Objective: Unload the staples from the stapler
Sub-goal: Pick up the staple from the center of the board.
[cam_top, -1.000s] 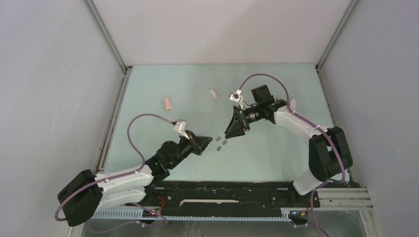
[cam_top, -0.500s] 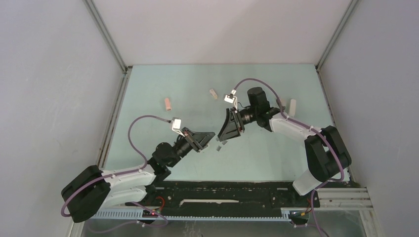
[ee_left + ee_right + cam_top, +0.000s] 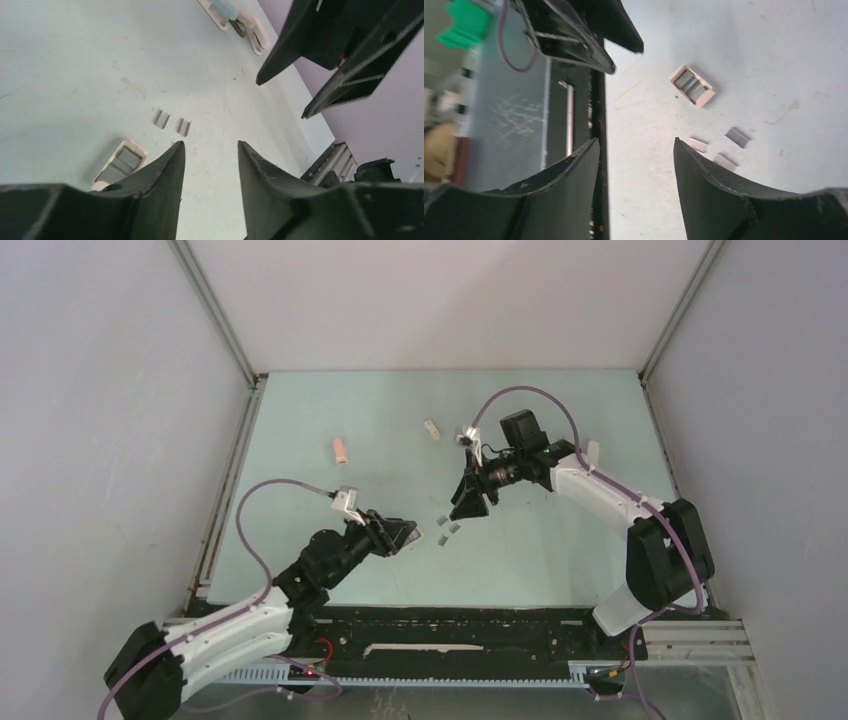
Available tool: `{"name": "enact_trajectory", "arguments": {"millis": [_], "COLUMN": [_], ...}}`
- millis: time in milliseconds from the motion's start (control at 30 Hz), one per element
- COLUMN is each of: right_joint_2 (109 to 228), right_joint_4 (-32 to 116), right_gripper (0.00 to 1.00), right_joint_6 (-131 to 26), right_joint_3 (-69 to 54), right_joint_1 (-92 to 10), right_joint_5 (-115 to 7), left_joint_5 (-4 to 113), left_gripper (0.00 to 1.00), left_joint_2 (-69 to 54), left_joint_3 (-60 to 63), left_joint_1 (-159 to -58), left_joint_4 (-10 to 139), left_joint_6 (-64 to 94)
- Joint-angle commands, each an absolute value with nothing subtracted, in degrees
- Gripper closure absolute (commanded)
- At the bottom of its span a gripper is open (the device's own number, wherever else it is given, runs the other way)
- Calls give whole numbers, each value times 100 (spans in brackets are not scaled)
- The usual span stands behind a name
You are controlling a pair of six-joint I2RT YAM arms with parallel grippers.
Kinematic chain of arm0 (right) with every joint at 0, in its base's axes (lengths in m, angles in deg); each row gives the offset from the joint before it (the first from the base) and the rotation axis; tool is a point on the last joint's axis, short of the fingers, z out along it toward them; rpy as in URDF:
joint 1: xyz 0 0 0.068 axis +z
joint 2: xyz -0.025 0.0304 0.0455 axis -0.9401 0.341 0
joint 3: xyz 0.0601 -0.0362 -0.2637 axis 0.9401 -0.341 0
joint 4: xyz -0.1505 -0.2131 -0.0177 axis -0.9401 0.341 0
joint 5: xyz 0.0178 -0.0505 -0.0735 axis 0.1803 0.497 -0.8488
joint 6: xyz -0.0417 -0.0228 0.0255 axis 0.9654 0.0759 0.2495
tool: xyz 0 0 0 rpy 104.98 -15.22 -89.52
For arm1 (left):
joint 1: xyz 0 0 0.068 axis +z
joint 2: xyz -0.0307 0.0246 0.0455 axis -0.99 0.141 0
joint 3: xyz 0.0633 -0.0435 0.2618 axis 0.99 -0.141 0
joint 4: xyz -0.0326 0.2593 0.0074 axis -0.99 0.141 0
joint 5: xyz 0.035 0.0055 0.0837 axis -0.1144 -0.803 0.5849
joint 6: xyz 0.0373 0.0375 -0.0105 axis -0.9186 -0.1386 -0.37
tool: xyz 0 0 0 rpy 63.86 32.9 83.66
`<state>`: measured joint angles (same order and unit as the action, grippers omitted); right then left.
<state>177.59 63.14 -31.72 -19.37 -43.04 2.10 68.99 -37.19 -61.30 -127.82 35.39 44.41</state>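
My left gripper (image 3: 210,146) and right gripper (image 3: 636,142) both gape empty beside the staples (image 3: 183,127). They lie loose on the table, so next I would reach down and grasp one.

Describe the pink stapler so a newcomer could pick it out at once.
Start with the pale green table and look at its left half, farther back than the left end effector. The pink stapler lies there alone, touching nothing. It is the only pink one; the white stapler to its right is paler.
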Motion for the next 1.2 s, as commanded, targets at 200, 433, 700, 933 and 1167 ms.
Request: {"name": "enact_trajectory", "arguments": {"millis": [200, 433, 700, 933, 1167], "right_joint_2": [17423, 17693, 18511, 19017, 19731], "right_joint_4": [9154, 9280, 9384, 9466, 9784], "right_gripper": [25, 18, 23, 26, 40], "right_joint_6": [2820, 4294, 4230, 4187, 4029], "right_joint_3": [-1669, -1609, -1060, -525, 83], "right_joint_1": [-3078, -2823, -2498, -2283, -2006], "right_joint_5": [-1462, -2297, -2974, -3321, -3715], "left_joint_5": [7712, 7822, 8145, 8829, 9028], "left_gripper": [1, 0, 0, 0, 0], "left_joint_2": [-5958, -6069, -6394, -7288, -7869], "left_joint_3": [-6058, -6279, -6393, -6536, -6590], "left_joint_1": [-12720, -12715, -12715, -12714, -12716], "left_joint_4": [6299, 6225, 6320, 6932, 7281], "left_joint_6": [3214, 3229, 3168, 3216, 3253]}}
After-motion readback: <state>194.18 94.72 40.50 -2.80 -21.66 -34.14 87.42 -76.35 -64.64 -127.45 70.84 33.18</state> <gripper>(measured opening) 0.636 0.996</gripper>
